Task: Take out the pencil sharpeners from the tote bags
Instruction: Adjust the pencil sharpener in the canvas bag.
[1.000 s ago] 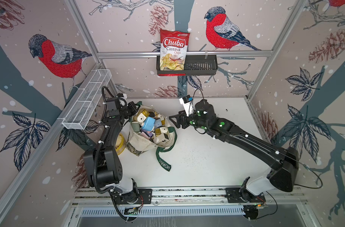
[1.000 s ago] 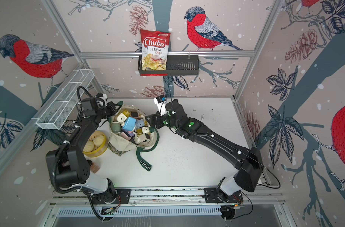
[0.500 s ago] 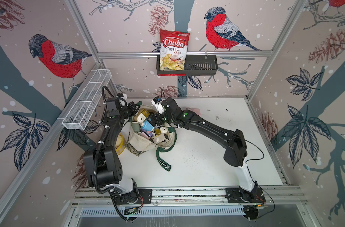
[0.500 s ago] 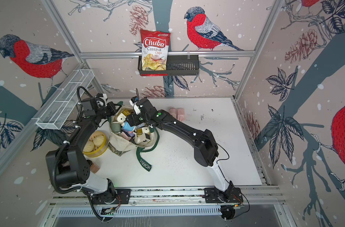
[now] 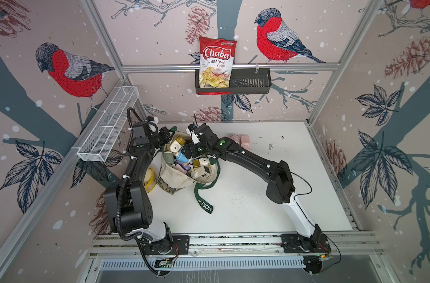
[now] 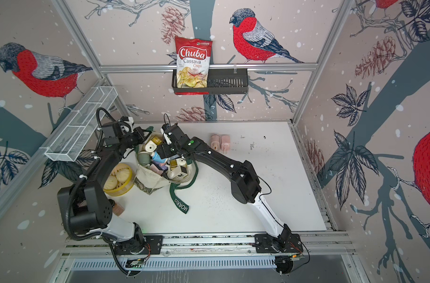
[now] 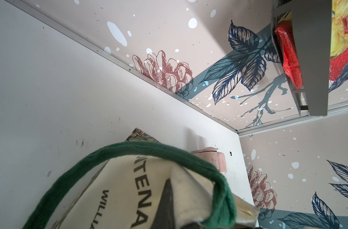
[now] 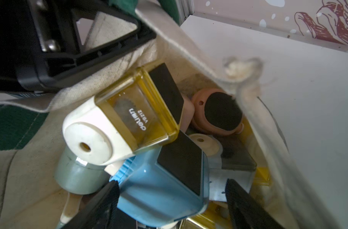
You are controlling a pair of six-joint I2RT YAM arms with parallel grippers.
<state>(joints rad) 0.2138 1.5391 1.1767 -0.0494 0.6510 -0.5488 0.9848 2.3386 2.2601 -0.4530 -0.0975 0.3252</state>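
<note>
Blue sharpener point(image 8: 161, 184) sat inside the spread right gripper point(image 8: 171, 183), which needed to squeeze its flat sides slowly while the left gripper point(image 5: 168, 135) pinched the tote bag point(image 5: 174, 176) open.

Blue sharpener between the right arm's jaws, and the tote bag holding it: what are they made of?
Blue sharpener: apparently hard glossy plastic, judging by sheen on its rounded edges; its black panel looks matte. Tote bag: cream woven canvas, weave and frayed rim visible.
</note>
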